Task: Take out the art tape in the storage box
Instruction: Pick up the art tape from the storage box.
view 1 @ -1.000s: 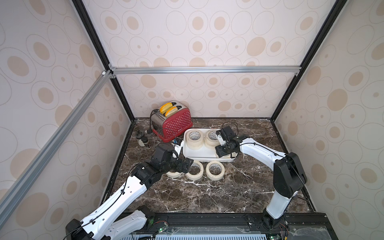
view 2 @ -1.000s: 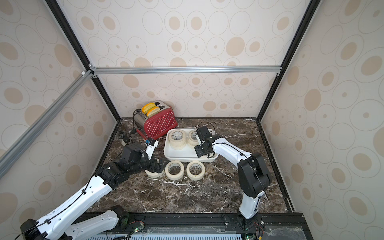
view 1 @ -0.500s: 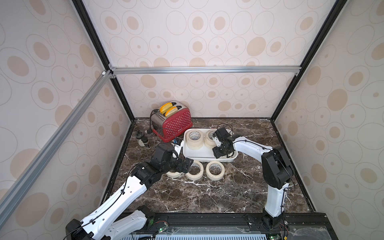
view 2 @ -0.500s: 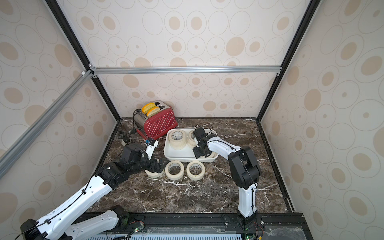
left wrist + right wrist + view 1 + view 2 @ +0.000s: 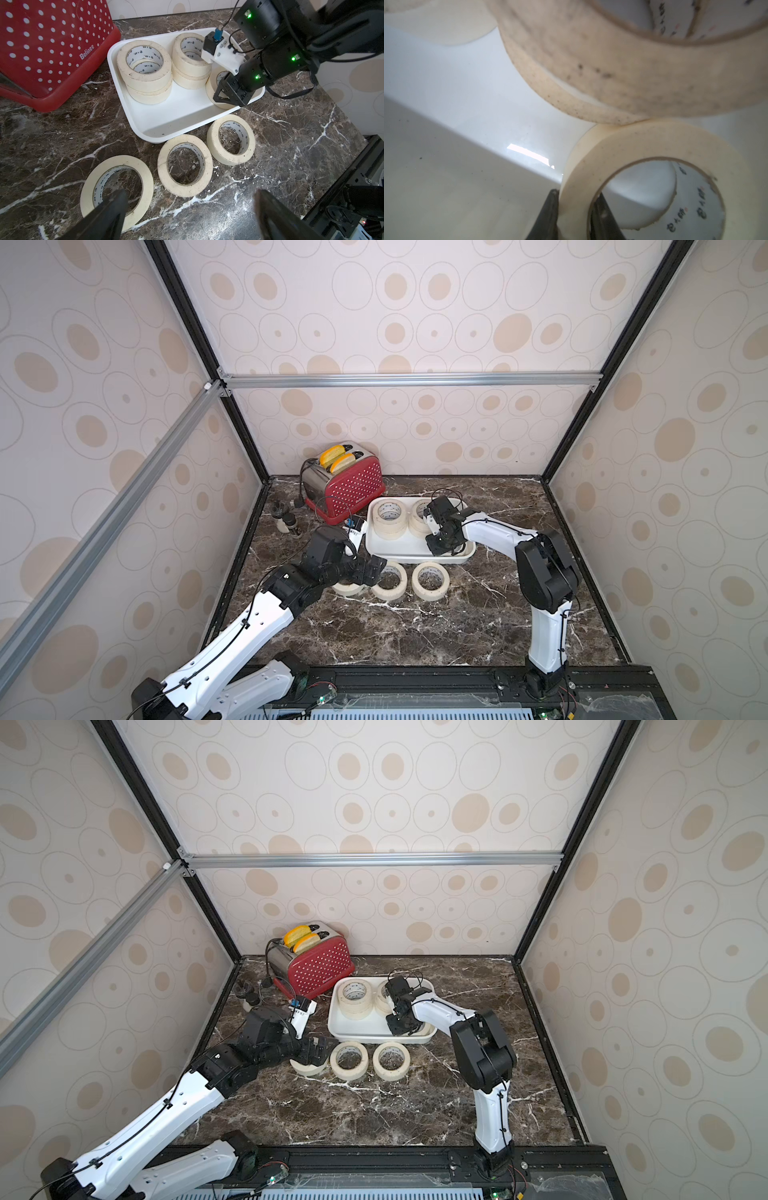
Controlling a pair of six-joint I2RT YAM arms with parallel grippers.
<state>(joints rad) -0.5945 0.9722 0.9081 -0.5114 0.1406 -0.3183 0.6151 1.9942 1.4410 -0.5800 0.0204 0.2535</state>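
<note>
Tape roll [image 5: 633, 145] wall between right tool [image 5: 575, 199] jaws

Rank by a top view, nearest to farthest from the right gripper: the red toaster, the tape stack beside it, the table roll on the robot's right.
1. Table roll, on the table before the storage box, close by the right gripper.
2. Tape stack, in the box's far left corner.
3. Red toaster, back left, beyond the box.
</note>
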